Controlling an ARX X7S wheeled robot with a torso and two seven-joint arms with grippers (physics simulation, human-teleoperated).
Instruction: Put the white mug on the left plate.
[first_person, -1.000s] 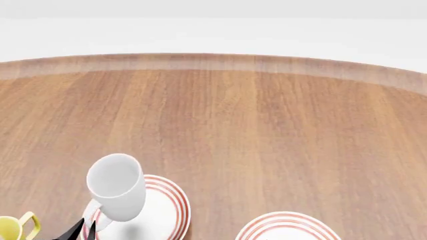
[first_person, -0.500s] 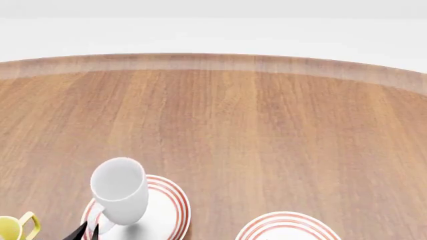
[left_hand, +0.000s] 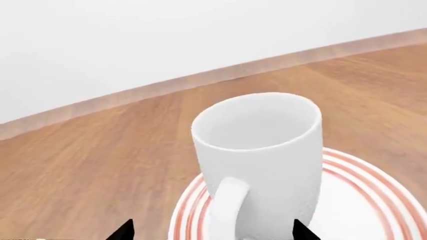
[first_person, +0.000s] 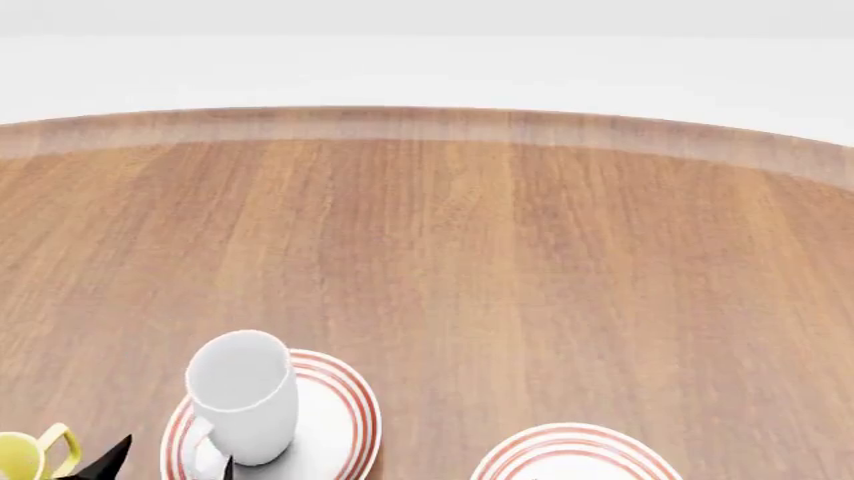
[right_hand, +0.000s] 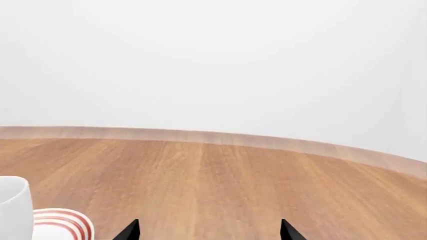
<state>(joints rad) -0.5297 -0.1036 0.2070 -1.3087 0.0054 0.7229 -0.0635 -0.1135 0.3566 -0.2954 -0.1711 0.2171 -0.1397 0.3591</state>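
Note:
The white mug (first_person: 243, 398) stands upright on the left plate (first_person: 340, 420), with its handle toward me. In the left wrist view the mug (left_hand: 263, 150) sits on the red-ringed plate (left_hand: 373, 175). My left gripper (first_person: 171, 462) is open. Its two black fingertips (left_hand: 123, 231) stand wide apart on either side of the mug's handle and do not touch it. My right gripper (right_hand: 208, 231) is open and empty over bare wood. It sees the mug's edge (right_hand: 13, 205) and the plate (right_hand: 63, 222) off to one side.
A mug with yellow inside and handle (first_person: 24, 455) stands at the near left edge. The second identical plate (first_person: 574, 455) lies at the near right. The round wooden table (first_person: 467, 230) stretches far ahead to its curved rim.
The mug has come down onto the left plate. The left gripper's fingers, close together at the handle before, have spread apart and let go.

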